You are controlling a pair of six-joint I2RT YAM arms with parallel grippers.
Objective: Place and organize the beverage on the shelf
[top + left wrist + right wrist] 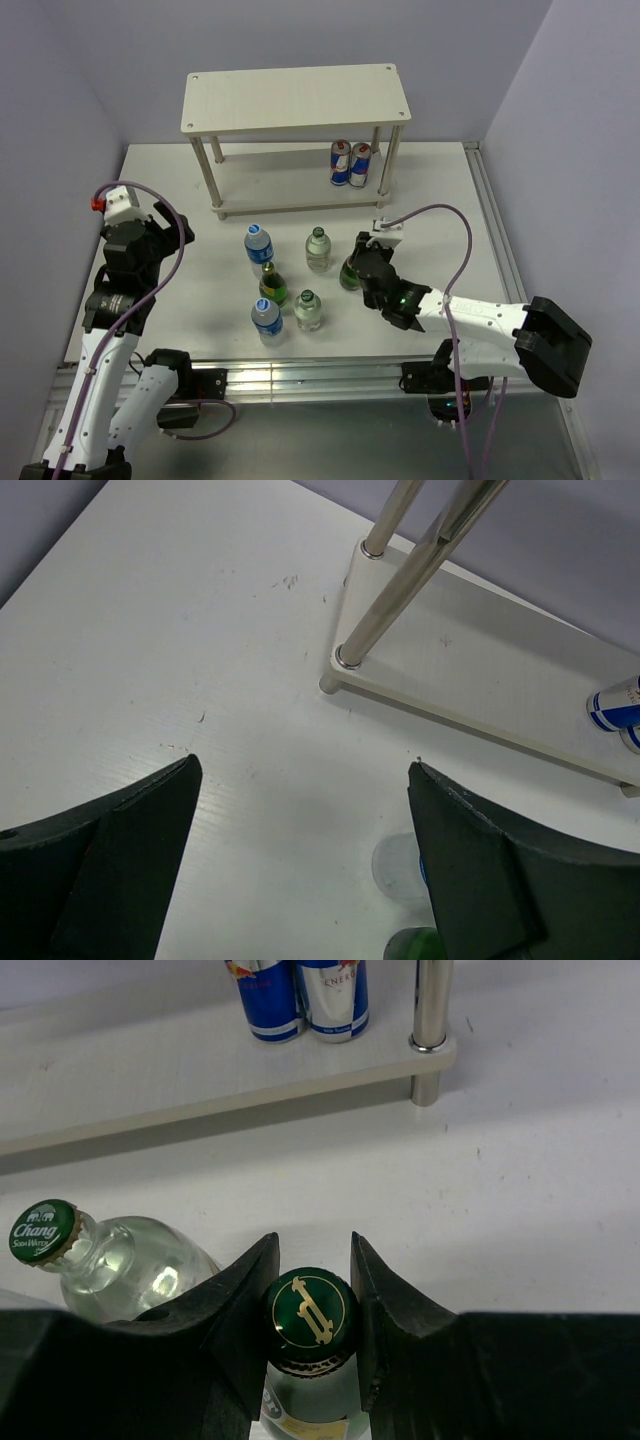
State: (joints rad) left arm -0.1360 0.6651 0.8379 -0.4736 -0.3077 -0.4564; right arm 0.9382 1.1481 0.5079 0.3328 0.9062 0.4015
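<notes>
The pale wooden shelf point(290, 98) stands at the back; two blue-and-silver cans point(350, 163) stand on its lower board, also in the right wrist view point(300, 995). My right gripper point(360, 262) point(312, 1242) is shut on the neck of a green glass bottle point(349, 274) with a green-and-gold cap point(311, 1310), upright on the table. My left gripper point(165, 235) point(303, 765) is open and empty above bare table, left of the bottles. Its view shows the shelf's lower board point(480, 650) and parts of two cans.
Several bottles stand in front of the shelf: two blue-capped water bottles point(258, 245) point(266, 320), two clear green-capped bottles point(318, 250) point(308, 311) and a green bottle point(272, 285). The clear Chang bottle point(110, 1255) is just left of my right fingers. Walls close in on both sides.
</notes>
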